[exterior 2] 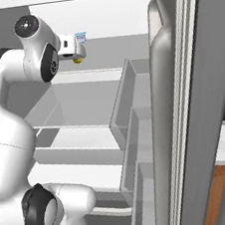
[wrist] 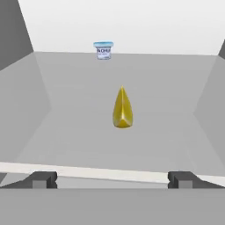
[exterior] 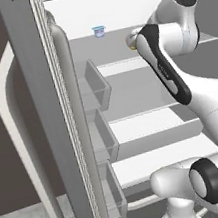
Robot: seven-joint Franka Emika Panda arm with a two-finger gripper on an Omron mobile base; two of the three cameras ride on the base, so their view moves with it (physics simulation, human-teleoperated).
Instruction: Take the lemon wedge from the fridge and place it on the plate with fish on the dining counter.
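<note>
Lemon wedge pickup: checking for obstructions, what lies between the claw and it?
Nothing: the hand view shows bare shelf between the open claw and the lemon wedge.

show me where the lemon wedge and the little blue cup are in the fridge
lemon wedge (wrist: 122,110), hand view, middle of its yellow body.
blue cup (wrist: 103,50), hand view, its labelled side.

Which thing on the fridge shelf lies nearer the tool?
The yellow lemon wedge, mid-shelf ahead of the open tool; the small blue cup stands farther back.
</note>
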